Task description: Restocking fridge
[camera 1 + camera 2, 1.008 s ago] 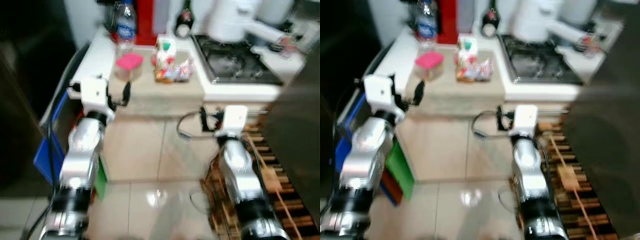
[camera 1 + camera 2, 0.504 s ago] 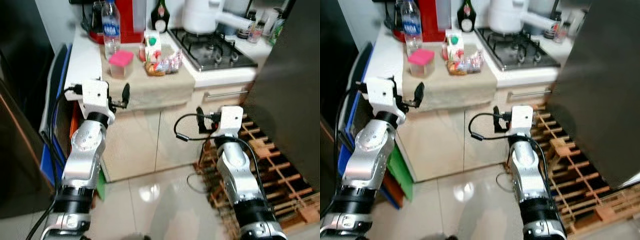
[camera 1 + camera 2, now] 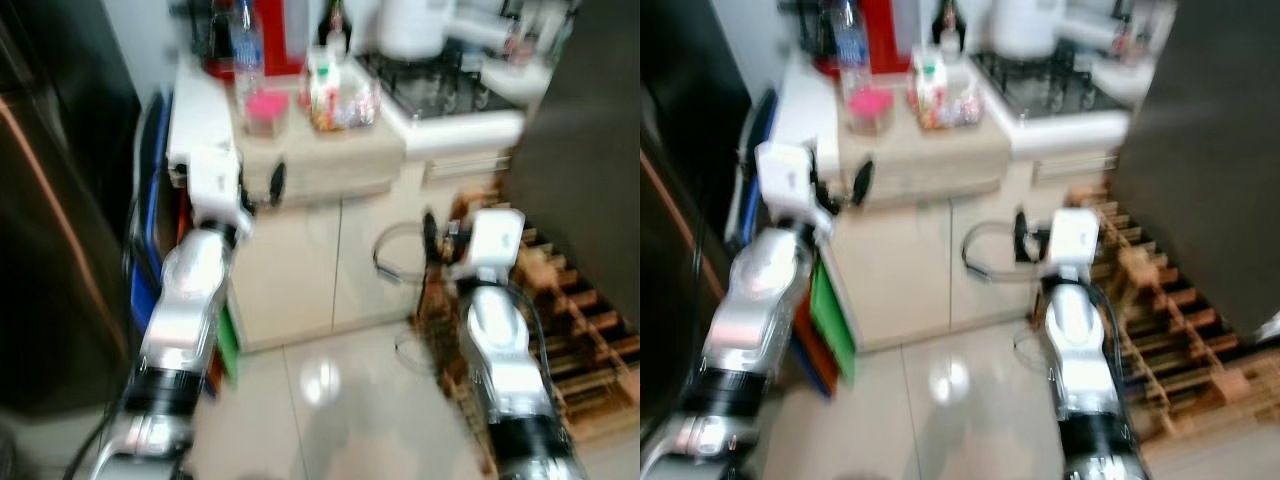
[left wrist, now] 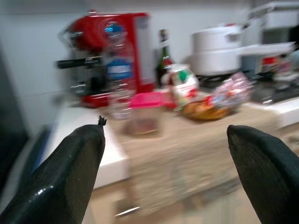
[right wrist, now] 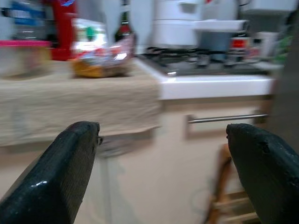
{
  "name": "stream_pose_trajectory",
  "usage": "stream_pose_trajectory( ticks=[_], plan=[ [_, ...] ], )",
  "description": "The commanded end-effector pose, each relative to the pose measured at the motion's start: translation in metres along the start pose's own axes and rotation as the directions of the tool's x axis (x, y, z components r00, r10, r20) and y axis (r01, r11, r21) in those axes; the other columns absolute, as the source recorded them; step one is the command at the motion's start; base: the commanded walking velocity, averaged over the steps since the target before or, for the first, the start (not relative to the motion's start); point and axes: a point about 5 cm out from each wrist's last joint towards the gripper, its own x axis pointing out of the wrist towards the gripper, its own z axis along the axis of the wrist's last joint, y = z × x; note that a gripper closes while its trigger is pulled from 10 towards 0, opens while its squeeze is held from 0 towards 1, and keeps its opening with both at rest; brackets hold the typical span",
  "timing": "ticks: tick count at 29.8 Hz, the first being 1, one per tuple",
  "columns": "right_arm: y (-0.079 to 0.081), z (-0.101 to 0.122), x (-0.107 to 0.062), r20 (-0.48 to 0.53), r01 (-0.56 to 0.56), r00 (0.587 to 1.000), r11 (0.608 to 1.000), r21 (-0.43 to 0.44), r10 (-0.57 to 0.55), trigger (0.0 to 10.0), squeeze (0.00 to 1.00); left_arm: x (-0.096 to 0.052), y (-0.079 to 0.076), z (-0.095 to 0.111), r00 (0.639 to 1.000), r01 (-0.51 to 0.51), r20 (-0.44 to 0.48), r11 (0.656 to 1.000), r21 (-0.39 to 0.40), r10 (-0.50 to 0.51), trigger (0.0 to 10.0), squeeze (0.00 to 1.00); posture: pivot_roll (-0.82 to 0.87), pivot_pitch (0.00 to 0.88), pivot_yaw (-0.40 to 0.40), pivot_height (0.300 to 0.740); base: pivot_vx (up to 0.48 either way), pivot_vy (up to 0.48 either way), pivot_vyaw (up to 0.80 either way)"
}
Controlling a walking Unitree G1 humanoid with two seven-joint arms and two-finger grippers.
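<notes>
On the counter's beige cloth (image 3: 330, 150) stand a clear water bottle (image 3: 247, 45), a pink-lidded tub (image 3: 266, 108), a small carton (image 3: 322, 80) and a bag of snacks (image 3: 352, 105). My left gripper (image 4: 163, 135) is held up in front of the counter's left end, open and holding nothing; the left wrist view looks past it at the bottle (image 4: 119, 74) and the tub (image 4: 145, 114). My right gripper (image 5: 161, 135) hangs lower, before the cabinet fronts, also open with nothing in it. Both eye views are blurred.
A red coffee machine (image 4: 117, 46) and a white pot (image 4: 217, 49) on the gas hob (image 5: 205, 63) stand behind. A tall dark appliance (image 3: 50, 200) rises at left, a dark panel (image 3: 585, 150) at right. Wooden pallets (image 3: 560, 300) lie on the right floor, blue and green items (image 3: 228, 345) beside the counter.
The whole picture has shifted and blurred, so the camera has moved; the counter now sits slightly further right. Both arms keep the same raised pose with their fingers apart.
</notes>
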Motion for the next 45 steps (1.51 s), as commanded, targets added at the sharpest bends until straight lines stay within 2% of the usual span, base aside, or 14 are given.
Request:
stream_pose_trajectory(
  ticks=[1,3,4,8,15,27,34,38,43,45],
  plan=[
    [-0.005,0.001,0.0,-0.005,0.014,1.0,1.0,-0.009,-0.014,10.0,0.0,0.0,-0.003,0.003,1.0,0.017,0.017,1.0,-0.018,-0.017,10.0,0.0,0.01,0.0,0.04,0.74,0.0,0.0,0.0],
    [-0.005,0.001,0.0,-0.006,0.012,1.0,1.0,-0.008,-0.013,10.0,0.0,-0.001,-0.002,0.004,1.0,0.015,0.017,1.0,-0.026,-0.015,10.0,0.0,0.02,0.0,0.037,0.74,0.0,0.0,0.0],
    [-0.003,0.007,0.002,0.023,0.008,1.0,1.0,-0.01,-0.008,10.0,0.0,-0.002,0.002,0.004,1.0,-0.008,0.023,0.999,-0.051,0.009,10.0,0.0,0.02,0.0,0.034,0.74,0.469,0.0,0.0],
    [-0.003,0.023,0.004,0.097,-0.007,0.995,0.999,-0.044,0.011,10.0,0.0,-0.003,0.003,0.007,0.999,-0.031,0.037,0.998,-0.055,0.033,10.0,0.0,0.02,0.0,0.025,0.74,0.471,0.0,0.0],
    [-0.02,0.015,0.001,0.044,0.039,0.998,0.999,-0.027,-0.038,10.0,0.0,-0.001,-0.003,0.006,0.999,-0.008,0.037,0.998,-0.064,0.011,10.0,0.0,0.0,0.0,0.015,0.74,0.469,0.0,0.0],
    [-0.019,0.014,-0.001,0.024,0.034,0.999,0.999,-0.04,-0.033,10.0,0.0,0.0,-0.011,0.004,0.999,0.024,0.029,0.997,-0.073,-0.022,10.0,0.0,-0.01,0.0,0.01,0.74,0.474,0.0,0.0],
    [-0.019,0.012,0.0,0.013,0.037,0.999,0.999,-0.037,-0.036,10.0,0.0,0.001,-0.013,0.004,0.999,0.037,0.031,0.996,-0.077,-0.035,10.0,0.0,-0.01,0.0,0.012,0.74,0.48,0.0,-0.79],
    [-0.017,0.011,-0.001,0.009,0.028,1.0,0.999,-0.046,-0.028,10.0,0.0,0.001,-0.012,0.004,0.999,0.035,0.031,0.996,-0.077,-0.033,10.0,0.0,0.0,0.0,0.011,0.74,0.48,0.0,0.0],
    [-0.016,0.011,0.001,0.01,0.02,1.0,0.999,-0.043,-0.02,10.0,0.0,0.001,-0.008,0.005,0.999,0.013,0.036,0.998,-0.068,-0.011,10.0,0.0,0.01,0.0,0.006,0.74,0.48,0.0,0.0],
    [-0.014,0.012,0.003,0.012,0.015,1.0,0.999,-0.042,-0.015,10.0,0.0,0.001,-0.001,0.008,0.997,-0.05,0.052,0.999,-0.014,0.051,10.0,0.0,0.01,0.0,0.005,0.74,0.433,0.0,0.0]
  ],
)
